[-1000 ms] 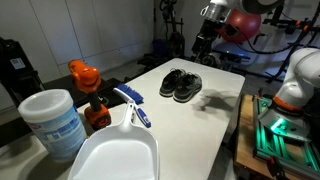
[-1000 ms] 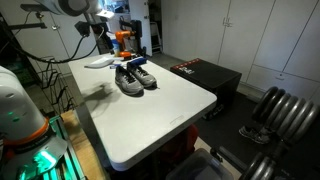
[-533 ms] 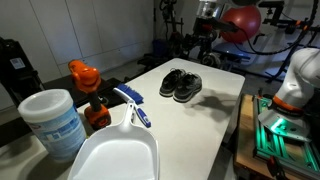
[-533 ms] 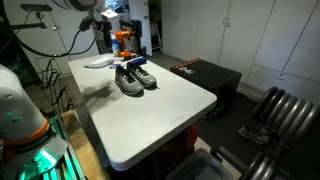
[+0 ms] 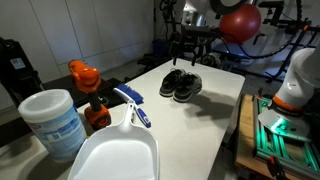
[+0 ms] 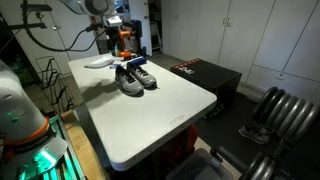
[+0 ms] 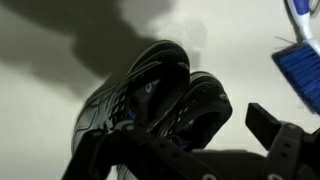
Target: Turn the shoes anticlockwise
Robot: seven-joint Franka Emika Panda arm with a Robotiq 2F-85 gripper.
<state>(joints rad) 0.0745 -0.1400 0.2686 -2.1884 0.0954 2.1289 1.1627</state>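
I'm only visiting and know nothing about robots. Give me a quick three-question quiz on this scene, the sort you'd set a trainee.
1. True or false: the tool is clamped on the shoes.
2. How do the shoes stand? A) side by side B) one stacked on the other C) far apart.
3. Fill in: the brush by the white dustpan has ____ bristles.

Key:
1. False: the tool hangs above the shoes with its jaws open.
2. A
3. Blue
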